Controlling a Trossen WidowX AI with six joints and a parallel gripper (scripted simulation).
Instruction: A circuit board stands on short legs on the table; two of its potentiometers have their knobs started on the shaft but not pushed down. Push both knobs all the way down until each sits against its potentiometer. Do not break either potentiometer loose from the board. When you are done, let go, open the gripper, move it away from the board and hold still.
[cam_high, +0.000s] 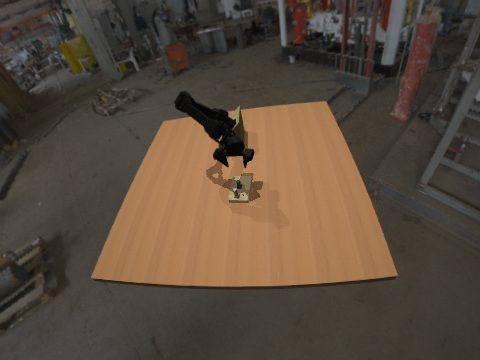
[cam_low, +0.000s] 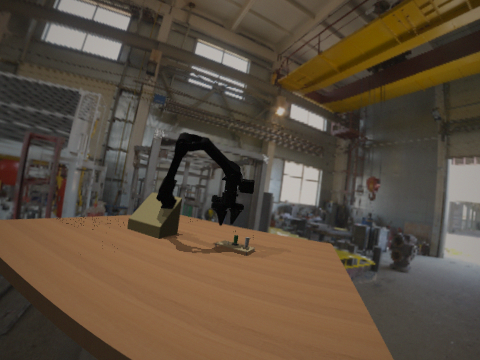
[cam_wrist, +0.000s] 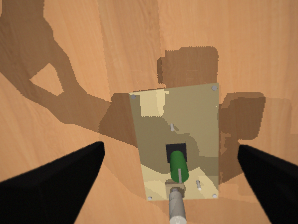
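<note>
Exterior view: the open pincer (cam_high: 236, 165) (cam_low: 228, 223) (cam_wrist: 168, 149) hangs above a wood-grained table (cam_high: 245, 240) (cam_low: 240, 300) (cam_wrist: 260, 40) in a windowed industrial hall

1 wood-grained table (cam_high: 300, 230) (cam_low: 210, 295) (cam_wrist: 75, 30) directly carries 1 circuit board (cam_high: 245, 180) (cam_low: 231, 244) (cam_wrist: 192, 107) and 1 olive, slope-topped block (cam_high: 240, 123) (cam_low: 145, 225).

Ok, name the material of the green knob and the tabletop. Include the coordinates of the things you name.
Green knob (cam_low: 236, 239) (cam_wrist: 179, 167): probably plastic, smooth and fairly matte, judging by its even color; painted metal is possible. Tabletop (cam_high: 240, 245) (cam_low: 240, 295) (cam_wrist: 95, 30): wood or wood laminate, given its tan, grain-like streaks.
</note>
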